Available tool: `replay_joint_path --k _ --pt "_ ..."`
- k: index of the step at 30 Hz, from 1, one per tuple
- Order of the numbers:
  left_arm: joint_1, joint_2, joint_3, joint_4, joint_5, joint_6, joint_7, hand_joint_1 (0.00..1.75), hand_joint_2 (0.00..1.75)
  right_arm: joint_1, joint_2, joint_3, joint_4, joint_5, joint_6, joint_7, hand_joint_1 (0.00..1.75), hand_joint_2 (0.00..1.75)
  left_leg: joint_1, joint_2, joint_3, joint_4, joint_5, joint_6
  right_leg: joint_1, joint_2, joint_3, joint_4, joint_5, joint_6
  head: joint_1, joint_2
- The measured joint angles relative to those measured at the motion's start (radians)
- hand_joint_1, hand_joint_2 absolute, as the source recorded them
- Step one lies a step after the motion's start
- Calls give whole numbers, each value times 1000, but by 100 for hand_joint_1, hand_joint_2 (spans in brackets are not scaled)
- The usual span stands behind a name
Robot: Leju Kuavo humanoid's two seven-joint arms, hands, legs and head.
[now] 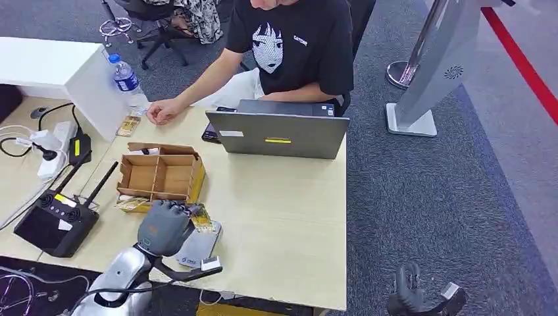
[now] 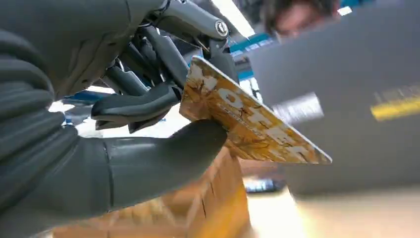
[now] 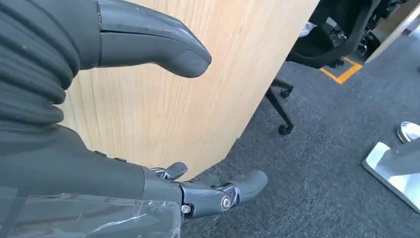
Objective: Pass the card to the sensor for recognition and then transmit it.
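Near table edge: left hand (image 1: pixel 166 226) pinches a gold card (image 2: pixel 247 116) between thumb and fingers, over the grey sensor (image 1: pixel 197 245).
Card lettering: large white letters — not legible.
Beside it: cardboard box (image 1: pixel 161 175).
Right hand (image 1: pixel 409 293): off the table, fingers loosely apart, holding nothing.
Laptop (image 1: pixel 278 133): yellow sticker — writing unreadable.

The head view looks forward and down from high on the robot over the pale wooden counter (image 1: pixel 289 210), with grey carpet floor (image 1: pixel 447 184) filling the right of the frame. The left wrist view sits very close behind the left robot hand (image 2: pixel 99 124), low near the counter, facing the grey open laptop (image 2: pixel 346 99) and the compartmented cardboard box (image 2: pixel 198 208), both shared with the head view. The right wrist view hangs beside the counter's edge, behind the right robot hand (image 3: pixel 124 124), sharing the carpet.
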Motion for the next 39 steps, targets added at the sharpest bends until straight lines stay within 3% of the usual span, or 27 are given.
replay_joint_path --k 14,17,21,24,32,33,34,39 --pt "-36 16 45 -50 21 -2 -9 175 175 0 0 0 1 0 1 0 0 175 0 0 0 0 0 0 0 0 0 0 0 0 0 0" --pt "-110 50 81 -41 61 -26 16 175 175 -2 0 1 4 11 1 5 0 175 0 -1 -1 0 1 0 0 -1 0 0 1 -1 0 0" --pt "-287 118 161 88 91 -70 12 175 175 -13 3 20 8 37 -3 18 0 175 1 -1 -1 0 5 -3 0 -1 -2 3 3 -3 0 0" --pt "-399 153 206 213 100 -65 10 175 175 -23 8 31 13 38 -11 21 0 175 1 -1 -1 0 6 -4 0 -1 -3 4 3 -3 0 0" --pt "-473 167 223 333 61 -14 13 175 175 -30 14 49 20 37 -13 21 0 175 1 -2 -1 0 7 -4 0 -2 -2 4 4 -4 0 0" --pt "-474 167 223 337 61 -13 13 35 175 -31 14 49 20 36 -13 21 0 175 1 -2 -1 0 7 -4 0 -2 -2 4 4 -4 0 0" --pt "-474 166 223 337 62 -13 13 0 175 -31 14 50 21 36 -13 21 0 175 1 -2 -1 0 7 -4 0 -2 -2 4 4 -4 0 0" --pt "-462 160 223 336 101 0 0 0 175 -32 14 50 23 31 -13 19 0 175 0 -2 -2 0 7 -4 0 -2 -3 4 4 -4 0 0"
